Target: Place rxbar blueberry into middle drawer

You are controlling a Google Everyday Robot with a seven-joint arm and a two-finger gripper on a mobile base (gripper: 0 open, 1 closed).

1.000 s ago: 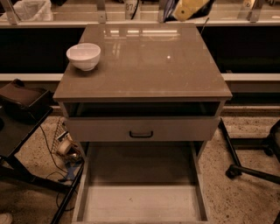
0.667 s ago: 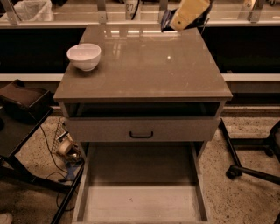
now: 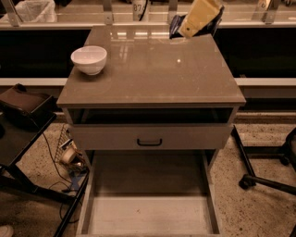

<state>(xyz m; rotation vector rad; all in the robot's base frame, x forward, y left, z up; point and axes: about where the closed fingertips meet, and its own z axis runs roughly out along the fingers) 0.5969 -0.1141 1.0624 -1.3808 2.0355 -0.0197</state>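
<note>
My gripper is at the top of the camera view, above the back right edge of the cabinet top. Its pale yellow finger is shut on the rxbar blueberry, a dark blue wrapper with pale print that sticks out to the left of the finger. The middle drawer is pulled out at the bottom of the view, a wide shallow grey tray with a bare pale floor. It lies well below and in front of the gripper.
A white bowl stands on the cabinet top at the back left. A grey drawer front with a black handle sits above the open tray. A black stand and cables are at the left, a chair base at the right.
The gripper has come down from the top edge, with the bar in it. The drawers and the bowl have not moved.
</note>
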